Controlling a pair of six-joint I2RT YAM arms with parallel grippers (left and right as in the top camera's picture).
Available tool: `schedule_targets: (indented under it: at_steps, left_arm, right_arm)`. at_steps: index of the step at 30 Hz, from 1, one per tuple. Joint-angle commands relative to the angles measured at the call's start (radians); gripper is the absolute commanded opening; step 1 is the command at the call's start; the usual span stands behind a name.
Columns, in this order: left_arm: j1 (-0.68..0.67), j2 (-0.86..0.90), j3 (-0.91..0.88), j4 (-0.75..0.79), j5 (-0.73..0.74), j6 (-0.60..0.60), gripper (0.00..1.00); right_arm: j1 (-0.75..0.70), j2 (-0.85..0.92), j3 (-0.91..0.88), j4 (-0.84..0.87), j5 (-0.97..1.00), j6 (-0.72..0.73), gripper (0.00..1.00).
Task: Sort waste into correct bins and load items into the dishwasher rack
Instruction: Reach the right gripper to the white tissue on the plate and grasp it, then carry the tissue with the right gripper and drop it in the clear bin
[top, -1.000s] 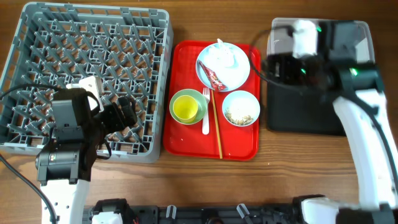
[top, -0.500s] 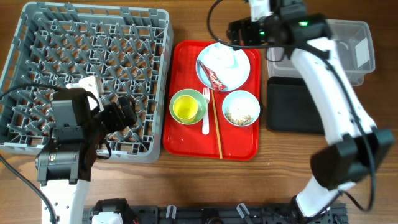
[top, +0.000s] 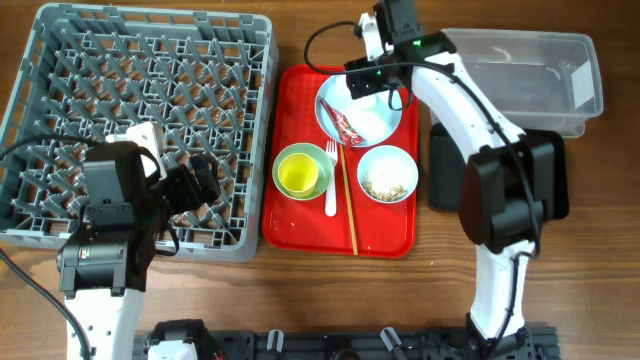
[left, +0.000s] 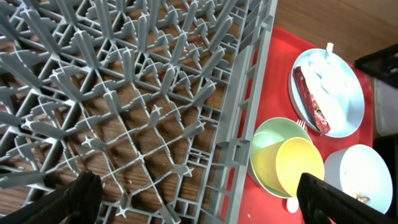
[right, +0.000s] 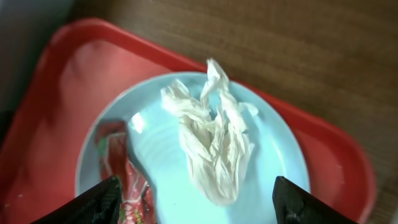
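Overhead layout: the grey dishwasher rack (top: 150, 14) fills the upper left of the frame. The red tray (top: 300, 225) sits in the middle. The clear tub (top: 525, 75) is at the upper right, with the black tray (top: 445, 175) just below it.
On the red tray: the pale-blue plate (top: 382, 125) is at the top. The light-green bowl (top: 283, 160) is at the left with the yellow cup (top: 298, 176) inside it. The pale-blue bowl (top: 406, 160) is at the right and holds the crumbs (top: 385, 183). The white fork (top: 331, 195) and the chopsticks (top: 351, 220) lie between the two bowls.
In the way: the right arm runs down the right side of the overhead frame, crossing the black tray and hiding much of it. Its wrist covers the plate's upper rim.
Wrapper (right: 124, 177): on the plate's lower-left part in the right wrist view, near the tissue and apart from it.
Tissue (right: 214, 146): crumpled, in the middle of the plate, centre of the right wrist view.
Right gripper (right: 196, 186): above the plate. Its fingers (right: 81, 202) show in the lower corners of the frame, wide apart and gripping nothing. The tissue lies between them, and neither finger touches it.
Left gripper (top: 205, 180): over the rack's lower-right part in the overhead frame. Its fingers (left: 68, 199) are spread fully and hold nothing, with the rack's pegs beneath them.
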Motion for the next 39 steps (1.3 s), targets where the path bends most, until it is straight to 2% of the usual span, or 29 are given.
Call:
schedule_targets:
  at_steps: [1,9,15,20,24,29,33,34,35,36,37,38,39]
  left_arm:
    - [-0.005,-0.008,0.019,0.002,0.012,-0.014,1.0]
    - [-0.005,-0.008,0.019,-0.001,0.012,-0.014,1.0]
    - [-0.005,-0.008,0.019,-0.001,0.012,-0.014,1.0]
    - [-0.005,-0.008,0.019,-0.001,0.012,-0.014,1.0]
    - [-0.005,-0.008,0.019,-0.001,0.012,-0.014,1.0]
    - [-0.005,-0.008,0.019,-0.001,0.012,-0.014,1.0]
    - [-0.005,-0.008,0.019,-0.001,0.012,-0.014,1.0]
    - [-0.005,-0.008,0.019,-0.001,0.012,-0.014,1.0]
    - [-0.005,-0.008,0.019,-0.001,0.012,-0.014,1.0]
    - [-0.005,-0.008,0.019,-0.001,0.012,-0.014,1.0]
    - [-0.005,-0.008,0.019,-0.001,0.012,-0.014,1.0]
    - [-0.005,-0.008,0.019,-0.001,0.012,-0.014,1.0]
    - [-0.005,-0.008,0.019,-0.001,0.012,-0.014,1.0]
  right_arm:
    - [0.0,0.077,0.016,0.006,0.018,0.035,0.68]
    - [0.0,0.12,0.014,0.007,0.022,0.076,0.39]
    - [-0.001,0.113,0.014,-0.024,0.037,0.08,0.04]
    - [-0.02,0.024,0.014,-0.044,0.058,0.082,0.04]
    - [-0.058,-0.094,0.014,-0.048,0.178,0.137,0.04]
    - [-0.137,-0.202,0.014,-0.068,0.268,0.181,0.04]
    - [-0.222,-0.217,0.014,-0.113,0.272,0.238,0.04]
    - [-0.24,-0.211,0.014,-0.13,0.26,0.237,0.06]
    - [-0.257,-0.208,0.014,-0.143,0.244,0.236,0.13]
    - [-0.267,-0.204,0.013,-0.148,0.225,0.236,0.32]
    - [-0.282,-0.2,0.011,-0.148,0.196,0.233,0.61]
    - [-0.288,-0.198,0.011,-0.144,0.187,0.233,0.85]
    - [-0.296,-0.198,0.011,-0.136,0.172,0.232,1.0]
